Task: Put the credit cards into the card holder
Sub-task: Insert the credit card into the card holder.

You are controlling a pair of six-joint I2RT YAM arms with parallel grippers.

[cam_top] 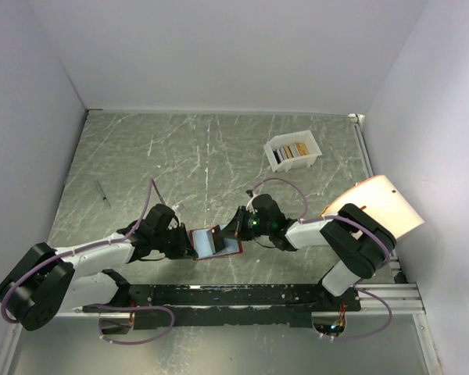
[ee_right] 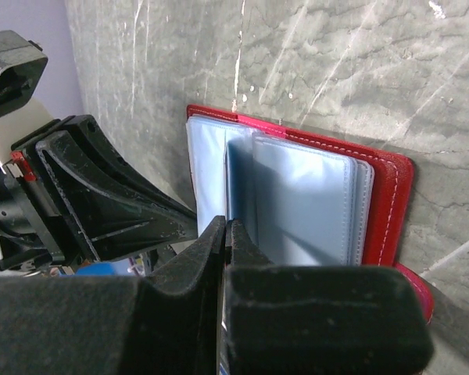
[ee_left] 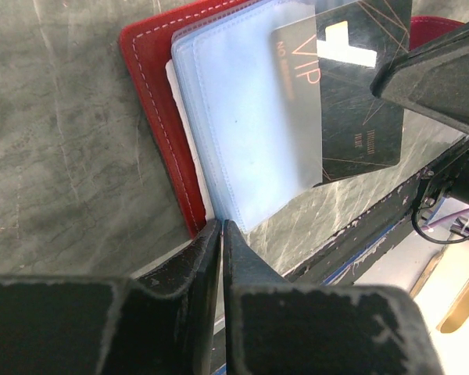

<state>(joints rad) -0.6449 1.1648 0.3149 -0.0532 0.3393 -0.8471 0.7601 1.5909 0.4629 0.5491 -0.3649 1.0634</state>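
The card holder [cam_top: 211,242] is a red wallet lying open between the two arms, its pale blue-grey pockets showing. My left gripper [cam_top: 190,244] is shut on the wallet's left edge; in the left wrist view the fingertips [ee_left: 221,228] pinch the pocket sheets [ee_left: 242,117] beside the red cover [ee_left: 160,101]. My right gripper [cam_top: 238,228] is shut on a dark "VIP" credit card [ee_left: 359,101], whose left part lies under a translucent pocket. In the right wrist view the gripper [ee_right: 227,228] holds the card edge-on against the pockets [ee_right: 297,203]. More cards stand in a white box [cam_top: 292,151].
The white open-topped box stands at the back right with orange, yellow and dark cards in it. A thin dark pen-like item [cam_top: 102,193] lies at the left. A pale orange-edged sheet [cam_top: 379,205] sits at the right wall. A black rail [cam_top: 234,295] runs along the near edge.
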